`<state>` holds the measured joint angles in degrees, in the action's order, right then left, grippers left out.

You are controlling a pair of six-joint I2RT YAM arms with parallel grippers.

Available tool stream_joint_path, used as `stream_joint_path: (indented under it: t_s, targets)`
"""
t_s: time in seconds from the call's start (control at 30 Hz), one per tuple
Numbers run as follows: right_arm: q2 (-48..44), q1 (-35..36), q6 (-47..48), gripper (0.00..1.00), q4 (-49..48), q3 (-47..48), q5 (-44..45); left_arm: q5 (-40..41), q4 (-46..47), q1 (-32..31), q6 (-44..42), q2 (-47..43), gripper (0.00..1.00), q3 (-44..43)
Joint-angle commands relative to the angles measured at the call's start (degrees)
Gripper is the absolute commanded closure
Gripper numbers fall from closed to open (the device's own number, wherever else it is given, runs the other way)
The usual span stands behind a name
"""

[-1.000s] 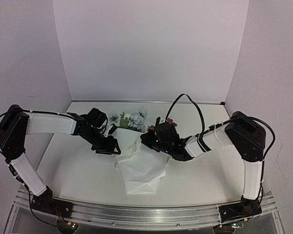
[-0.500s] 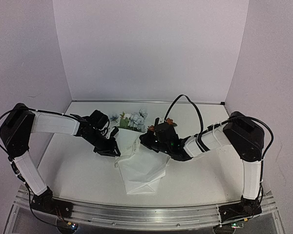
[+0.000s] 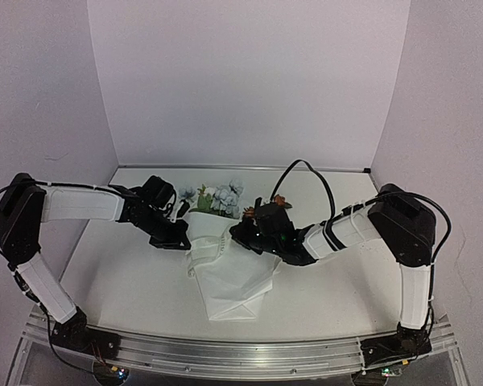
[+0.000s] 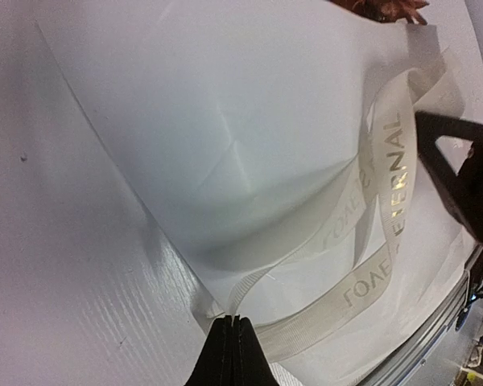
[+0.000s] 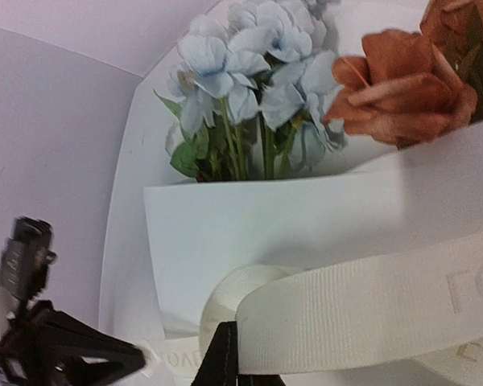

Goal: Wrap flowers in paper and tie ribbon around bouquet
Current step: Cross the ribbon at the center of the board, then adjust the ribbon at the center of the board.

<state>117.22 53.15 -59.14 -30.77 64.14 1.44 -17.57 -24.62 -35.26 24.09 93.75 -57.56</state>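
Note:
The flowers lie at the back of the table, pale blue blooms and a rust one sticking out of the folded white paper. The cream lettered ribbon loops over the paper between both grippers. My left gripper sits at the paper's left edge, and its jaws are shut on one thin stretch of ribbon. My right gripper is over the wrap's right side, shut on a broad stretch of ribbon.
The white table is walled by pale panels at the back and sides. An aluminium rail runs along the near edge. A black cable arcs above the right arm. The two grippers work a short distance apart over the wrap.
My left gripper has closed from open onto the ribbon at the paper's left edge. The right gripper has stayed in place, holding its part of the ribbon.

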Motion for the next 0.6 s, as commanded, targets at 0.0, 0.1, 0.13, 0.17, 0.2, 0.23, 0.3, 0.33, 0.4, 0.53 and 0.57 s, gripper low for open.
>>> stream_joint_path:
  t_s: [0.0,0.1,0.13,0.17,0.2,0.23,0.3,0.33,0.4,0.53,0.57]
  targets:
    - [-5.9,0.0,-3.1,0.84,8.5,0.0,-3.9,6.2,-0.9,1.2,0.3,-5.9,1.0,-2.4]
    - [-9.4,0.1,-3.5,0.72,12.0,-2.1,-4.4,7.3,-1.0,1.6,0.0,-6.6,1.0,-3.0]
    - [-10.5,0.1,-3.1,0.69,14.0,-2.5,-4.7,7.7,-1.2,1.7,-0.1,-6.6,1.0,-3.3]
    - [-11.8,0.1,-2.7,0.66,15.8,-2.8,-5.1,8.2,-1.5,1.8,-0.1,-6.6,1.0,-3.6]
    - [-12.9,0.0,-2.4,0.63,17.8,-2.9,-5.5,8.8,-1.6,1.9,-0.1,-6.6,1.0,-3.9]
    - [-13.8,0.1,-2.3,0.61,19.7,-3.0,-6.0,9.2,-1.7,2.1,-0.2,-6.8,1.0,-4.1]
    - [-15.7,0.1,-2.0,0.59,23.0,-3.6,-7.3,10.3,-1.6,2.3,-0.1,-7.4,1.0,-4.2]
    - [-16.6,0.0,-1.8,0.58,24.2,-4.1,-7.9,10.9,-1.5,2.4,-0.1,-7.7,1.0,-4.2]
    - [-19.0,0.0,-0.4,0.57,26.3,-6.1,-8.8,11.6,-1.4,2.5,0.1,-8.5,1.0,-4.3]
    - [-26.1,-0.1,9.9,0.46,32.9,-10.7,-6.5,12.5,-1.3,2.7,0.5,-9.3,1.0,-4.1]
    - [-27.9,-0.2,13.3,0.43,35.4,-11.4,-5.2,12.7,-1.3,2.7,0.6,-9.6,1.0,-4.0]
